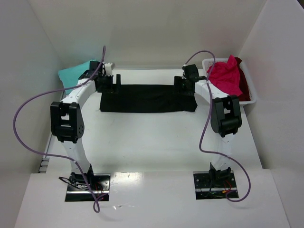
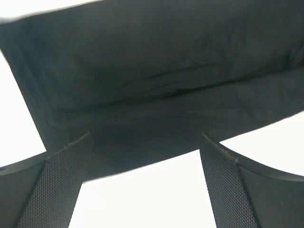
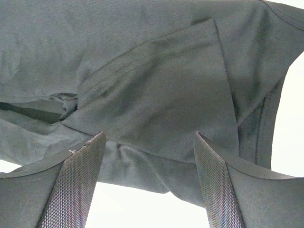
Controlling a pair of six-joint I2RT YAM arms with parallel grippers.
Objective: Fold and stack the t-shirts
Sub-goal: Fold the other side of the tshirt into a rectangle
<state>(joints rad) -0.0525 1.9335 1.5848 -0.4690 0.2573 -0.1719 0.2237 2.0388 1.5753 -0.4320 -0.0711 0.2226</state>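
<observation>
1. The black t-shirt point(image 1: 148, 98) was laid as a flat band across the far counter point(image 1: 152, 142).
2. The left jaws and right jaws were found spread at its ends, nothing pinched.
3. Light, limp cloth was judged best pinched at both end corners.

Colour key, as I read it from my overhead feed: the desk point(image 1: 152, 142) is plain white. The black t-shirt point(image 1: 148, 98) is solid, with no print. The teal t-shirt point(image 1: 73, 73) is one flat colour. The pink-red t-shirt point(image 1: 224, 75) is vivid against the dark red t-shirt point(image 1: 244, 83). The basket point(image 1: 251, 99) is white with an open lattice pattern. The cables point(image 1: 21, 114) are purple, and the arms point(image 1: 76, 152) are white with black joints. On my wrist feeds the black cloth reads charcoal grey. The left tool point(image 2: 147, 142) and right tool point(image 3: 149, 137) are dark, and their pads point(image 2: 66, 185) carry a fine grey cross-hatch.
</observation>
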